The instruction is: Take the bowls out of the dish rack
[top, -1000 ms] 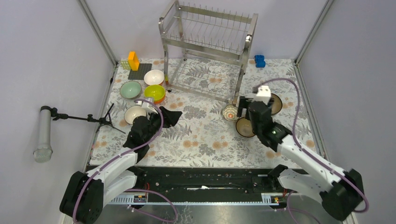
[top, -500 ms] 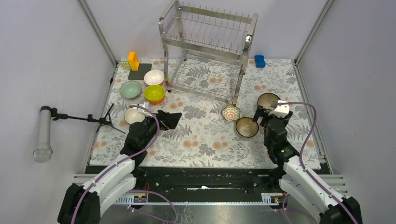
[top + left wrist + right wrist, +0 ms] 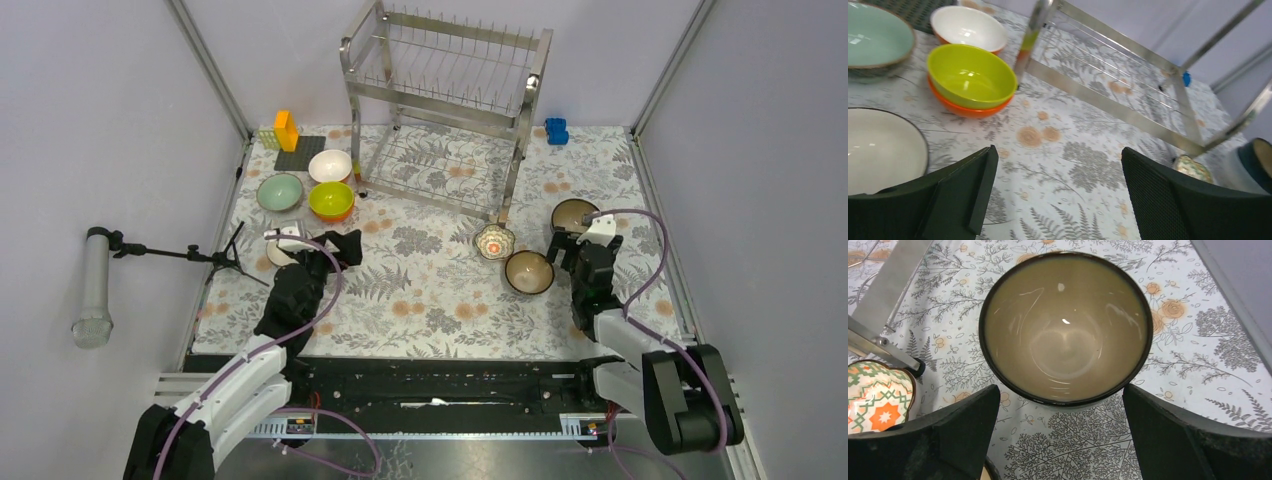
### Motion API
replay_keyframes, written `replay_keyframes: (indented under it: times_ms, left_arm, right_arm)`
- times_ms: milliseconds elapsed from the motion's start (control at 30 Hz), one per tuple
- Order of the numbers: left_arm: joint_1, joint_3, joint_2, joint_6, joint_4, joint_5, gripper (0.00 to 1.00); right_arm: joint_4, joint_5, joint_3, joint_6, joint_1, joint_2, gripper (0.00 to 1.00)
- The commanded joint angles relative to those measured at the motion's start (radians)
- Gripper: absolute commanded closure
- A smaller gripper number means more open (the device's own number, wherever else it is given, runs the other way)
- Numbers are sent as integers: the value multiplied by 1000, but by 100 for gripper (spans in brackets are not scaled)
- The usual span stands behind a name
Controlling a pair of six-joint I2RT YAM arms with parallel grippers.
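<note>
Bowls (image 3: 331,199), seemingly all off the dish rack (image 3: 450,65), rest just ahead of my left claw (image 3: 1058,160) and right claw (image 3: 1060,390), both spread and empty.

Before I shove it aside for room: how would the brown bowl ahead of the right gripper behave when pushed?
The brown bowl looks rigid and glazed, with bright highlights, so probably slick and breakable. Upright on the flat cloth, it would likely slide rather than tip or roll.

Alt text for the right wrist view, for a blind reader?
An empty round brown bowl with a dark rim sits upright on the floral tablecloth, just beyond the open right gripper. A flower-patterned small bowl and a steel dish rack leg lie left.
</note>
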Motion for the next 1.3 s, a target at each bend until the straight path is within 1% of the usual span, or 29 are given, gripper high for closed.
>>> replay_keyframes:
  times_ms: [0, 67, 200, 267, 333, 400, 467, 533, 567, 600, 633, 667, 700, 833, 933, 1033, 1200, 1267]
  left_arm:
    - [-2, 27, 10, 172, 17, -138, 1]
    - [1, 26, 20, 262, 29, -148, 1]
    - [10, -12, 36, 372, 119, -199, 1]
    - [33, -39, 40, 413, 169, -215, 1]
    - [79, -62, 63, 423, 216, -204, 1]
    - [143, -78, 120, 413, 306, -155, 1]
    - [202, -71, 207, 406, 360, -99, 1]
    - [238, -41, 290, 420, 377, -75, 1]
    - [251, -32, 323, 434, 388, -64, 1]
    - [262, -26, 346, 445, 400, -58, 1]
    - [273, -28, 361, 451, 414, -53, 1]
    - [286, -33, 369, 453, 431, -36, 1]
    - [294, -40, 375, 454, 450, -19, 1]
    - [313, -61, 434, 483, 514, 17, 1]
    - [336, -68, 499, 467, 595, 42, 1]
    - [341, -33, 533, 474, 546, 94, 1]
    - [347, 78, 620, 484, 435, 206, 1]
    - [347, 111, 643, 479, 398, 209, 1]
  right_arm:
    - [311, -16, -53, -6, -13, 92, 0]
    - [383, -7, -58, 10, -17, 143, 0]
    - [428, -31, -57, -10, -17, 203, 0]
    - [456, -6, -57, -31, -17, 221, 1]
    - [498, 26, -59, -59, -18, 248, 3]
    - [637, 63, -81, -71, -19, 318, 5]
    - [707, 94, -86, -52, -24, 405, 5]
    - [856, 59, -89, -80, -28, 512, 6]
    - [812, 41, -78, -76, -28, 495, 6]
    - [695, 26, -49, -68, -32, 457, 6]
    - [633, -3, -27, -75, -37, 454, 7]
    - [653, -31, -20, -84, -39, 474, 6]
    - [696, -25, -31, -88, -40, 482, 1]
    - [672, 8, -22, -74, -40, 482, 0]
    - [659, 10, -16, -72, -40, 476, 0]
    - [659, 8, -17, -72, -40, 477, 0]
    - [660, 9, -17, -72, -40, 478, 0]
    - [659, 9, -17, -72, -40, 478, 0]
